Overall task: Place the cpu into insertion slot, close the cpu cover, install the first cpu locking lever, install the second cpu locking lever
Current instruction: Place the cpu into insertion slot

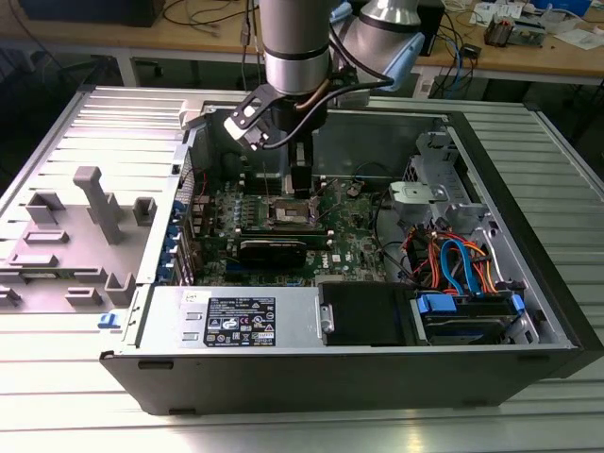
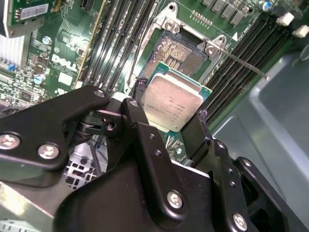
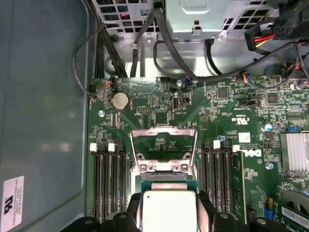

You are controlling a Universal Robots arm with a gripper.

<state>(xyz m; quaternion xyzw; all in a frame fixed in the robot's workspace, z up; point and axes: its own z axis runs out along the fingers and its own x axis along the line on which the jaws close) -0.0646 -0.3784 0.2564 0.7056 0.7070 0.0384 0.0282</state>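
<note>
Silver-grey cpu [image 2: 173, 102]: clamped by its edges in my claw [image 2: 170, 107], hanging just above the insertion slot [image 2: 181, 50], not seated yet.
Lid: cpu cover [image 3: 163, 131] swung up and open at the slot's edge, out of my path.
Risk: if I come down tilted or off-square, I judge the chip could catch the silver rim or bend the socket's contacts.
Edges: memory slots [image 3: 110, 179] flank the socket closely on both sides; a locking lever [image 2: 244, 64] juts out beside it.
Room: open above; tight beside my fingers [image 2: 193, 133].
</note>
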